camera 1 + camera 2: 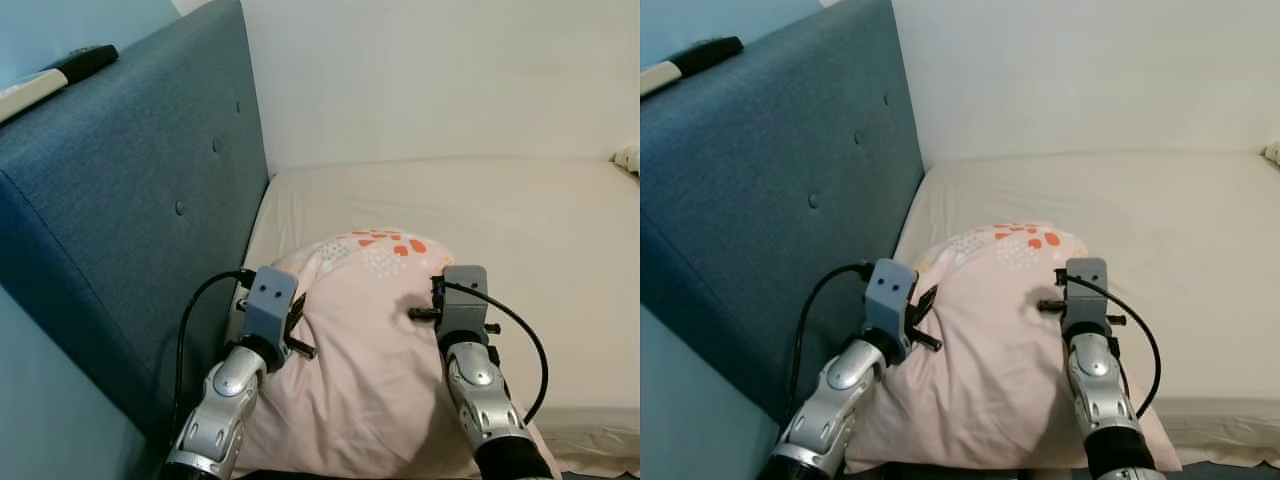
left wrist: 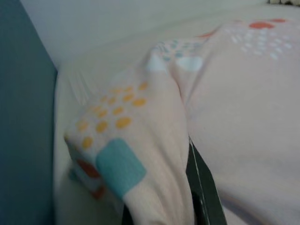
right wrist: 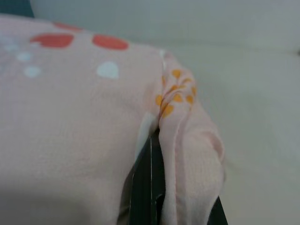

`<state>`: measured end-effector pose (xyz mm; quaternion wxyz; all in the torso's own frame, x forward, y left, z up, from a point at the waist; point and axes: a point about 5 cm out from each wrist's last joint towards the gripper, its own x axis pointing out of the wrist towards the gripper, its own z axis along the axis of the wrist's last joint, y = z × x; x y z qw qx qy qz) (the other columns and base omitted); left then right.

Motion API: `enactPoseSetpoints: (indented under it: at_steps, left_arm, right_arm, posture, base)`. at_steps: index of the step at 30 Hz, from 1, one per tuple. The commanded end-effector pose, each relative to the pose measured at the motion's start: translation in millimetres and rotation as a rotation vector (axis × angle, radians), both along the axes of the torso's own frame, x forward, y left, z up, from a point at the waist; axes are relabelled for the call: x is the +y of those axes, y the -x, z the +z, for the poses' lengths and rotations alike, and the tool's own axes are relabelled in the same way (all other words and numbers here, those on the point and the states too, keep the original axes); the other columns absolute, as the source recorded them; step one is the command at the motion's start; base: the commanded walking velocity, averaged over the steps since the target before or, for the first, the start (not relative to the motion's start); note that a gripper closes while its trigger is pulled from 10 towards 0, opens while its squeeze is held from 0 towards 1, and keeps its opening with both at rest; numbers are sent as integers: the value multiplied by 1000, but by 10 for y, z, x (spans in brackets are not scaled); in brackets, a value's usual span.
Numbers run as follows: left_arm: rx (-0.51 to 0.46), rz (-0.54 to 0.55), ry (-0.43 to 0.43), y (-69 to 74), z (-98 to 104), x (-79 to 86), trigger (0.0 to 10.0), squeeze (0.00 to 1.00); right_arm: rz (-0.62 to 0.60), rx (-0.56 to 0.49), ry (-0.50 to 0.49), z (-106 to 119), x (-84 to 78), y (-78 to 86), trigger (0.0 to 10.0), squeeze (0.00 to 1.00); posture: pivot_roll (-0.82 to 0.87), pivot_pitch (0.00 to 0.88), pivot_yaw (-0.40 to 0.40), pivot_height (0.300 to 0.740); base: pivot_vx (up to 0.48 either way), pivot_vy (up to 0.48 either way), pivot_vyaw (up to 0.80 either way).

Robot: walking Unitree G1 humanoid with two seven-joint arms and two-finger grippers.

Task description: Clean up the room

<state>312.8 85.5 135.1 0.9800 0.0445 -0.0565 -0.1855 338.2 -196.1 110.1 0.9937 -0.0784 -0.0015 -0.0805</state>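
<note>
A pale pink pillow (image 1: 370,350) with orange, red and white dots is held up by both my grippers over the near left part of the bed, close to the headboard. My left gripper (image 1: 297,318) is at the pillow's left edge, shut on a fold of its cover (image 2: 140,140); one black finger (image 2: 202,190) shows beside the fold. My right gripper (image 1: 432,303) is at the pillow's right side, shut on a pinched ridge of the cover (image 3: 187,140), with a black finger (image 3: 146,187) pressed against it.
The cream mattress (image 1: 520,230) stretches away to the right. A blue tufted headboard (image 1: 130,200) stands on the left, with a black-and-white object (image 1: 25,92) on top. Behind is a white wall (image 1: 450,70). A small pale object (image 1: 628,157) lies at the far right edge.
</note>
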Motion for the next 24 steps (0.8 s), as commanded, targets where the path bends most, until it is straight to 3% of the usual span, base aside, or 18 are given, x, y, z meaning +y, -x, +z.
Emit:
enactPoseSetpoints:
  at_steps: [1,6,8,12,15,18,20,22,24]
  left_arm:
    - [-206,34,-64,-279,506,114,10000,0]
    - [-263,68,-165,-447,677,174,10000,0]
    - [-330,145,-269,-649,941,312,10000,0]
    - [-368,168,-319,-712,1066,361,10000,0]
    - [-454,210,-427,-824,1343,443,10000,0]
    - [-499,240,-566,-882,1468,486,10000,0]
    - [-506,242,-592,-887,1483,493,10000,0]
    - [-503,250,-627,-897,1470,503,10000,0]
    - [-479,268,-698,-926,1377,527,10000,0]
  right_arm:
    - [26,-153,-11,436,25,-226,10000,0]
    - [63,-163,0,554,89,-346,10000,0]
    - [106,-178,12,733,168,-484,10000,0]
    - [118,-194,8,830,190,-534,10000,0]
    - [145,-219,13,1034,236,-638,10000,0]
    - [159,-135,-31,963,274,-690,10000,0]
    - [162,-101,-43,912,285,-695,10000,0]
    - [167,-56,-63,828,297,-691,10000,0]
    - [168,65,-89,598,311,-662,10000,0]
  posture:
    - [38,65,30,597]
    - [42,96,35,597]
    - [55,113,32,597]
    - [61,120,30,597]
    - [81,136,26,597]
    - [96,148,28,597]
    - [106,155,31,597]
    - [109,157,32,597]
    - [121,169,40,597]
  base:
    - [0,0,0]
    - [0,0,0]
    - [0,0,0]
    - [0,0,0]
    - [0,0,0]
    - [0,0,0]
    - [0,0,0]
    - [0,0,0]
    - [0,0,0]
